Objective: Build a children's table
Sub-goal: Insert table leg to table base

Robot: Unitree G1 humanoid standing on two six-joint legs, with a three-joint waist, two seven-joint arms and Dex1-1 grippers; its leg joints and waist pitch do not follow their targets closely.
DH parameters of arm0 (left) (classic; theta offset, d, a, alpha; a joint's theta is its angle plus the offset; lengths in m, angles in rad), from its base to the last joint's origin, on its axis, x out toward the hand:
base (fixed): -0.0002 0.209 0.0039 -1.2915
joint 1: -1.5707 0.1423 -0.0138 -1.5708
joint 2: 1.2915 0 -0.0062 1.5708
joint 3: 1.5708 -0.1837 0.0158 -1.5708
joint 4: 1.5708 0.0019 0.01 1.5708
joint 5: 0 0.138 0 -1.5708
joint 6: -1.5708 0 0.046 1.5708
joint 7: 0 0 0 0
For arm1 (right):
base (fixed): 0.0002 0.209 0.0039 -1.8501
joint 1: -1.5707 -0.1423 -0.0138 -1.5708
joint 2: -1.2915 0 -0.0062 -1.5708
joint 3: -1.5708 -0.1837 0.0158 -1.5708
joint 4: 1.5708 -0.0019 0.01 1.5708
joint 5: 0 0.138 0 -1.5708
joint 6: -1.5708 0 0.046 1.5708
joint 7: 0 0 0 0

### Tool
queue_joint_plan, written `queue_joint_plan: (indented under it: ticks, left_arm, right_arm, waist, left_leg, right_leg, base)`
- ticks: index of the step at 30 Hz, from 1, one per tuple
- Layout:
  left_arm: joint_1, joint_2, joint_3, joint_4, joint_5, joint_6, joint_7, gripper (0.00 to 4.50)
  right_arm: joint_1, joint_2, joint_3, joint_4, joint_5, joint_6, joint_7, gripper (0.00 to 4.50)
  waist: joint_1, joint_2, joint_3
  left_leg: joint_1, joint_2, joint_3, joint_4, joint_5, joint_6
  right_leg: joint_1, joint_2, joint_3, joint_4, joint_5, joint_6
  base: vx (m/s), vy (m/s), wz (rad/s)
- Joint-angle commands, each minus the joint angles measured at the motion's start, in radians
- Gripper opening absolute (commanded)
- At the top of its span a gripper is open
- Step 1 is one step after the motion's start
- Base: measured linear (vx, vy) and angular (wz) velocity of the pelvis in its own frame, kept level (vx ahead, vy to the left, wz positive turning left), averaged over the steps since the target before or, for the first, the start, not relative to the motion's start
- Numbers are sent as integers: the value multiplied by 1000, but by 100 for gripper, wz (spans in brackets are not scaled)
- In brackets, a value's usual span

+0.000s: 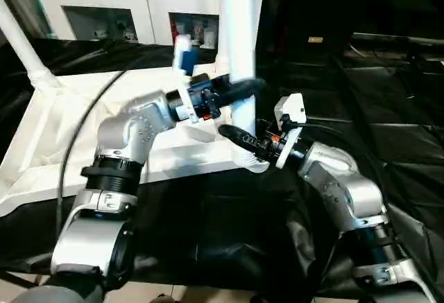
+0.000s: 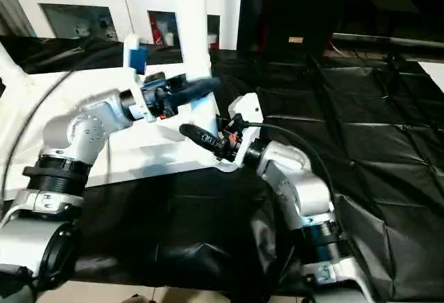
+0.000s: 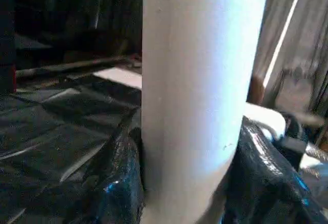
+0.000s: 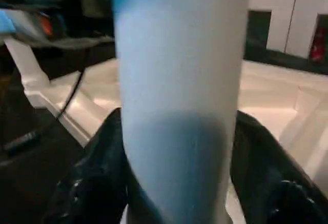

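The white table top (image 1: pixel 69 130) lies upside down with its ribbed side up. A white leg (image 1: pixel 237 26) stands upright in the near right corner socket (image 1: pixel 253 163). My left gripper (image 1: pixel 244 88) is shut on this leg partway up; its fingers (image 3: pixel 120 183) flank the tube. My right gripper (image 1: pixel 234 135) is shut on the same leg (image 4: pixel 179 106) lower down, just above the socket, with its fingers (image 4: pixel 97 183) on either side. A second leg (image 1: pixel 21 39) rises from the far left corner.
A black sheet covers the work table (image 1: pixel 388 109), which extends to the right and front. A white cabinet (image 1: pixel 125 5) with glass doors stands behind. A black cable (image 1: pixel 73 143) runs over the table top along my left arm.
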Motion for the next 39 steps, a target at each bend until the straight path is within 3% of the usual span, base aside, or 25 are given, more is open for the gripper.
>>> queue_joint_plan:
  ticks: [1, 8, 21, 23, 30, 39]
  left_arm:
    - [3, 10, -30, -39, 25, -28, -31, 190]
    - [19, 20, -56, -60, 32, -36, -47, 188]
    - [30, 32, -74, -69, 31, -39, -68, 188]
    - [31, 33, -75, -65, 32, -42, -68, 188]
    - [31, 38, -80, -60, 34, -44, -78, 188]
    - [33, 40, -86, -65, 32, -41, -82, 188]
  right_arm:
    - [-24, -39, 7, -4, -47, 58, -36, 298]
    - [-36, -66, 24, -42, -22, 155, 0, 305]
    - [-45, -52, 24, -55, -28, 196, -42, 305]
    - [-45, -48, 9, -63, 0, 226, -37, 334]
    - [-45, -56, 19, -70, -16, 205, -34, 362]
    - [-61, -42, -5, -78, 34, 232, -25, 362]
  waist:
    - [0, -2, -77]
    - [2, -2, -78]
    - [2, 1, -79]
    - [3, 1, -79]
    - [4, 3, -79]
    - [4, 3, -81]
  left_leg:
    - [3, -4, 9, -58, -120, 35]
    - [2, -2, 9, -56, -118, 35]
    - [3, -4, 9, -54, -122, 25]
    - [3, -4, 9, -54, -120, 24]
    - [3, -4, 10, -54, -124, 23]
    - [3, -4, 9, -53, -117, 25]
  right_leg:
    - [85, -40, 22, -60, -100, -226]
    - [84, -43, 23, -57, -101, -227]
    - [82, -42, 23, -56, -103, -225]
    - [83, -42, 23, -56, -100, -226]
    - [83, -42, 23, -56, -94, -230]
    - [85, -41, 23, -52, -75, -236]
  base:
    - [0, 0, 0]
    - [0, 0, 0]
    - [0, 0, 0]
    - [0, 0, 0]
    - [0, 0, 0]
    - [0, 0, 0]
